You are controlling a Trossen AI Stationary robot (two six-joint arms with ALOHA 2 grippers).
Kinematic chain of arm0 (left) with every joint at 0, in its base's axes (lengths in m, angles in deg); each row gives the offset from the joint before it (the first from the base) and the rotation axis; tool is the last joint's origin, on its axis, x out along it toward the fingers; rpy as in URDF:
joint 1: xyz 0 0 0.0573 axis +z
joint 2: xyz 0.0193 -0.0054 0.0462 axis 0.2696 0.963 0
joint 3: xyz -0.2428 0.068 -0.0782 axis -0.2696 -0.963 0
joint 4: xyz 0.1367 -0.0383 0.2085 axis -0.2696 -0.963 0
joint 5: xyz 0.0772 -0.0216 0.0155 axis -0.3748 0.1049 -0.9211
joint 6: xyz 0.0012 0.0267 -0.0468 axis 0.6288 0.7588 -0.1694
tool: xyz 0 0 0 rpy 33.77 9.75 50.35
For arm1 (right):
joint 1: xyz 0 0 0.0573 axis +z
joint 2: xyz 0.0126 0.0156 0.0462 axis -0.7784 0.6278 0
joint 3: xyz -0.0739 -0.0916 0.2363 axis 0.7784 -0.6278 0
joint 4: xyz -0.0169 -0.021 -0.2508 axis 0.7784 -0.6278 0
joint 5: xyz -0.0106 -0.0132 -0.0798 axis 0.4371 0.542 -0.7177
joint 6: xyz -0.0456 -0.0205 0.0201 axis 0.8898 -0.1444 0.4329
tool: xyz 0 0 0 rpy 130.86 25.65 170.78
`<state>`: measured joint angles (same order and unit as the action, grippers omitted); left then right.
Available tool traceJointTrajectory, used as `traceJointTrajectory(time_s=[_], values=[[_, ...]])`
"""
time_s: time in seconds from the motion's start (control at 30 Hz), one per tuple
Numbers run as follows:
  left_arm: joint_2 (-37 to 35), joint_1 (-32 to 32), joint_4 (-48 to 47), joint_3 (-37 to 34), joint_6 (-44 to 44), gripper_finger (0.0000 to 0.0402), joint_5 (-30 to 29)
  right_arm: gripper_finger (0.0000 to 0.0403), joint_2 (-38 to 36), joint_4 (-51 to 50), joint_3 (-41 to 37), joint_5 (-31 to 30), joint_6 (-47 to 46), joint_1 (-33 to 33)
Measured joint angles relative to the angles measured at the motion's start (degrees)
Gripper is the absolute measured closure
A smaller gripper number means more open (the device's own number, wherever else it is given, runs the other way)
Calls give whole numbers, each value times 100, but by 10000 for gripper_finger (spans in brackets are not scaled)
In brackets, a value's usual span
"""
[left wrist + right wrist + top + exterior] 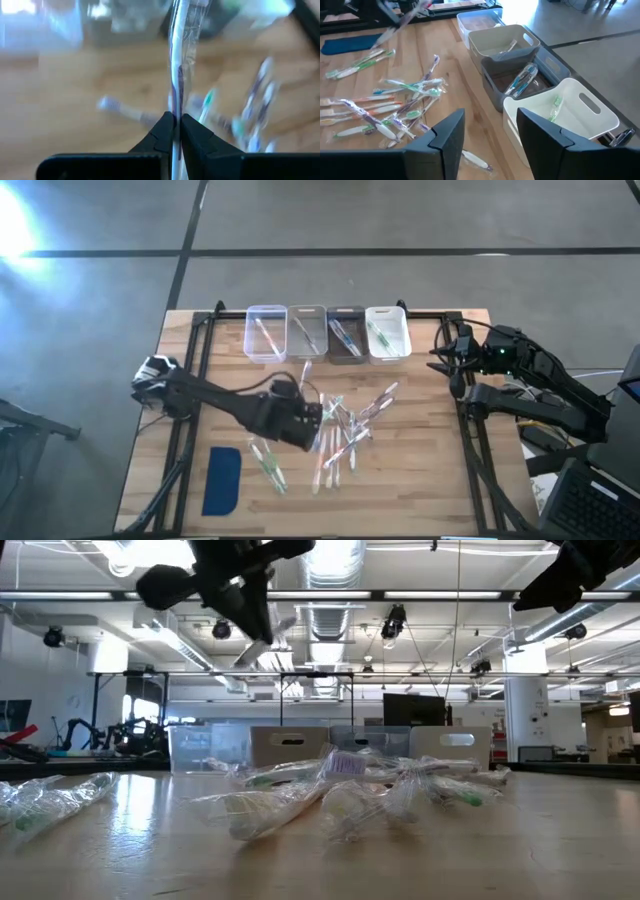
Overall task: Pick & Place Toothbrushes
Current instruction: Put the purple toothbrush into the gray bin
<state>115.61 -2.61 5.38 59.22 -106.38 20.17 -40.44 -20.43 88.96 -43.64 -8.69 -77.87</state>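
Several wrapped toothbrushes [345,430] lie in a loose pile mid-table, also seen in the right wrist view [395,107]. My left gripper [303,402] hovers over the pile's left side, shut on one wrapped toothbrush [179,55] that sticks out toward the bins. Four small bins [328,333] stand in a row at the far edge, each with a toothbrush inside. My right gripper [487,135] waits open near the right end of that row [442,362], holding nothing. My left gripper pinches the wrapped toothbrush near its middle [176,116] between its two fingertips. The brush lies across the fingers and sticks out on both sides, one end toward the table's far edge. It is lifted clear of the table [258,648].
A flat dark-blue pad [222,480] lies near the front left. Two more toothbrushes [268,465] lie beside it. Black frame rails [190,370] run along the table's left and right sides. Bare wood lies at the front right.
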Motion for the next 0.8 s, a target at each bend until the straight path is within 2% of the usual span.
traceJointTrajectory(time_s=[0.13, 0.27, 0.33, 0.4, 0.53, 0.63, 0.8], values=[[-171, 308, 646, 0, 1171, 378, -499, 215, 0, 0, 0, 0, 0, 1], [-262, 704, 1836, 0, 3303, 378, -566, 208, 0, 1, 0, 0, 0, 0], [-276, 915, 2615, 0, 4399, 378, -422, 205, 0, 1, 0, 0, 0, 1], [-296, 1139, 3418, 0, 5371, 378, -74, 203, 0, 0, 0, 0, 1, 1], [-306, 1662, 4999, 0, 6789, 378, 1161, 203, 0, 1, 0, 0, 0, -1], [-307, 2090, 5775, -7, 7185, 378, 1942, 210, 0, 2, 0, 0, 0, 1], [-308, 2677, 6493, -80, 7283, 378, 2725, 224, 0, 2, 0, 0, 0, 0]])
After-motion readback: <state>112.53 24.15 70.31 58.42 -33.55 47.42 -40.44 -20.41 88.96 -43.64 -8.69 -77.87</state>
